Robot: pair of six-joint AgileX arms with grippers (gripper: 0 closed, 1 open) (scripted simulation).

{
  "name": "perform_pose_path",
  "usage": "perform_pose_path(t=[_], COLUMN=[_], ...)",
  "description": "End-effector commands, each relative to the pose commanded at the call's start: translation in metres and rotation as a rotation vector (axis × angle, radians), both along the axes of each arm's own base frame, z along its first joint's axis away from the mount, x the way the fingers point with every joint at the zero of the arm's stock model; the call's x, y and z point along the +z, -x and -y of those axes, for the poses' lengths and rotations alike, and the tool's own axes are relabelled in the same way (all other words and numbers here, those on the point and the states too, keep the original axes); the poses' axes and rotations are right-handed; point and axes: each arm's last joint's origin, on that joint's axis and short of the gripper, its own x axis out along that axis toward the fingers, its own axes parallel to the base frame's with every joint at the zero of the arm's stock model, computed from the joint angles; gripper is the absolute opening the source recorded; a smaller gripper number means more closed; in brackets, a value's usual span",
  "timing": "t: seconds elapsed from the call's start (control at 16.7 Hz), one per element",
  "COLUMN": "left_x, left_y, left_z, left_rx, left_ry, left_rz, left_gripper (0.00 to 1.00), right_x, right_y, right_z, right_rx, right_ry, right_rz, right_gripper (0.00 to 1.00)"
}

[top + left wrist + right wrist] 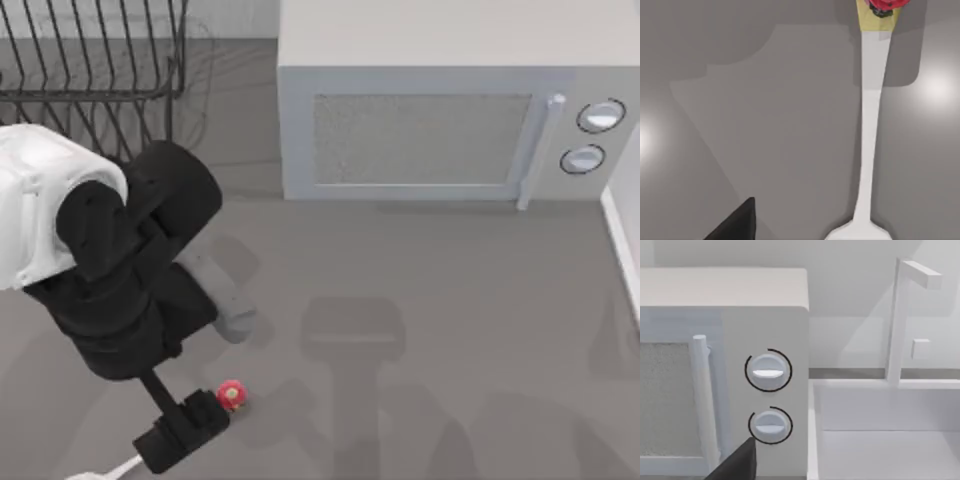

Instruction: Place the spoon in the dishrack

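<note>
White and slim, the spoon (871, 125) is seen lying flat on the table (450, 400) beneath the left gripper (185, 430); whether its jaws are spread cannot be told. The dishrack (90, 60) stands well apart.

the spoon (869, 150) is seen lying flat on the grey tabletop (450, 330), near the front edge at the left of the top view. a slim white handle is shown, flaring toward the bowl and capped at the other end by a yellow collar and a red round knob (232, 394). the dishrack (95, 50), of thin black wire with slanted upright prongs, is placed at the far left corner, well apart from the spoon.
</note>
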Motion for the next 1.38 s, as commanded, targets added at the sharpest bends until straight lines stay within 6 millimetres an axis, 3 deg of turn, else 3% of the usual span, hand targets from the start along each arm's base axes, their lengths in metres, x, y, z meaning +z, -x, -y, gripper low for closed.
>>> perform_pose_path(t=[0.42, 0.96, 1.32, 1.38], left_x=[-0.004, -0.092, -0.1, -0.1], left_y=[-0.001, -0.002, -0.001, -0.001], left_z=[0.0, 0.003, 0.001, 0.001], left_rx=[0.0, -0.004, -0.004, -0.004], left_ry=[-0.003, 0.001, -0.003, -0.003], left_rz=[-0.004, 0.001, -0.004, -0.004], left_gripper=[1.0, 1.0, 1.0, 0.92], right_x=[0.0, 0.0, 0.0, 0.0], right_y=[0.0, 0.0, 0.0, 0.0], right_z=[0.0, 0.0, 0.0, 0.0], right_rx=[0.0, 0.0, 0.0, 0.0], right_ry=[0.0, 0.0, 0.0, 0.0], right_rz=[0.0, 0.0, 0.0, 0.0], right_gripper=[1.0, 1.0, 1.0, 1.0])
